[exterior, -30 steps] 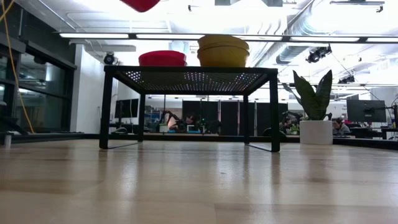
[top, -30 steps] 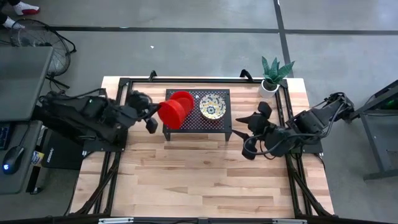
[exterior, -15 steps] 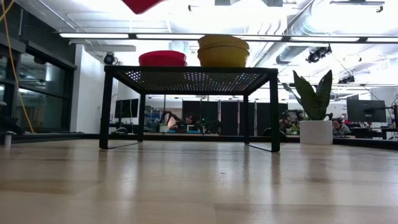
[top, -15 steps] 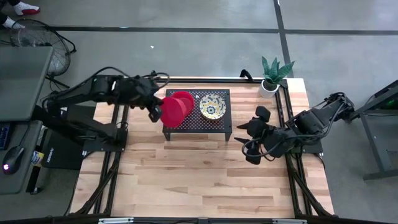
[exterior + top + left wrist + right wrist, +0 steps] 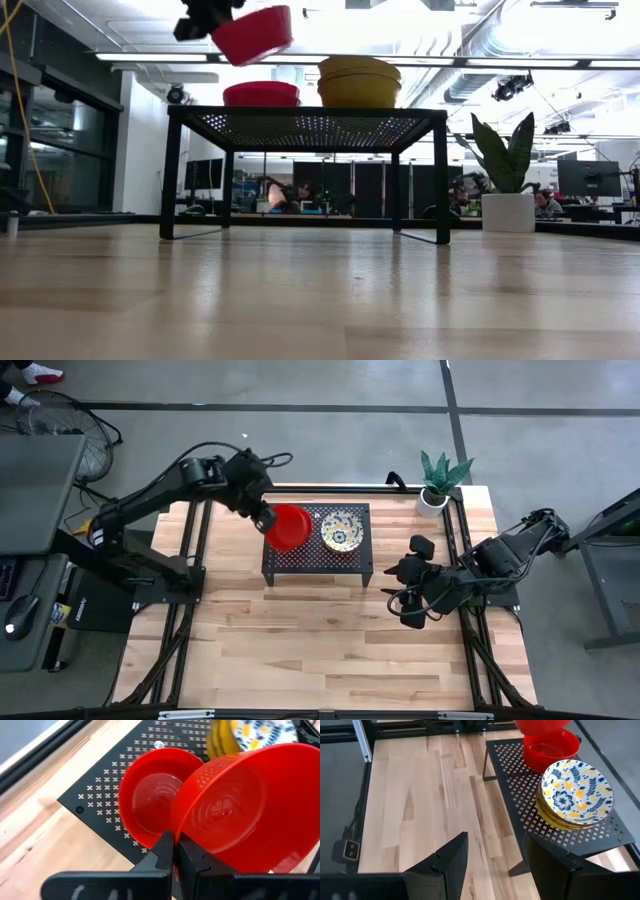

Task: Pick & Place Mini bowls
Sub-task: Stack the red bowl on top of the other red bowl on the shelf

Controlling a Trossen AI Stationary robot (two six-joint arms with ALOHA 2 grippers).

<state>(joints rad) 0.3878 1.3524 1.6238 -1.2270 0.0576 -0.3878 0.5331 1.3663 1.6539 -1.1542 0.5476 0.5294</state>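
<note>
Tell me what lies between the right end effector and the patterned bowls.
Only the black rack's perforated edge lies between the right end effector and patterned bowls, per right wrist view.

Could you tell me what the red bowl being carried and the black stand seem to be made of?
The red bowl looks like glossy plastic: uniform colour, soft highlights, moulded rings inside, though glazed ceramic isn't excluded. The black stand looks like matte painted metal: a thin perforated top on slim legs.

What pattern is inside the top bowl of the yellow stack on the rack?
Blue and dark floral pattern with yellow dots inside the top bowl; right wrist view shows it best.
</note>
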